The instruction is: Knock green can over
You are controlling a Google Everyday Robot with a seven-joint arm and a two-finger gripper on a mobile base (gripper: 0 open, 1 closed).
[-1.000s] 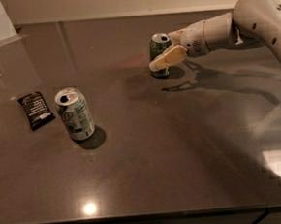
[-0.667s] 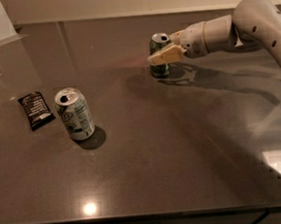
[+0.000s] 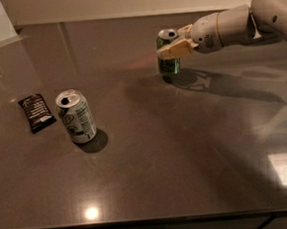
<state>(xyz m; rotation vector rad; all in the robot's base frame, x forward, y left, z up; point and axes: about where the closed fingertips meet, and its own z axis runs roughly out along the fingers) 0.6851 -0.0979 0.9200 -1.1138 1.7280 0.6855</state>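
The green can [image 3: 170, 64] was held upright just off the table, not yet knocked over; the gripper [image 3: 171, 42] was at its top.

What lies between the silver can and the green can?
Only bare table runs from the silver can to the green can in the camera view. The gripper is at that can's top.

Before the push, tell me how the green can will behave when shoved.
The green can is held upright just off the table, tall with a narrow base, with the gripper at its upper half, so it will probably tip rather than slide. Its top looks opened, so it may be light. Once down, its round body could roll on the glossy countertop.
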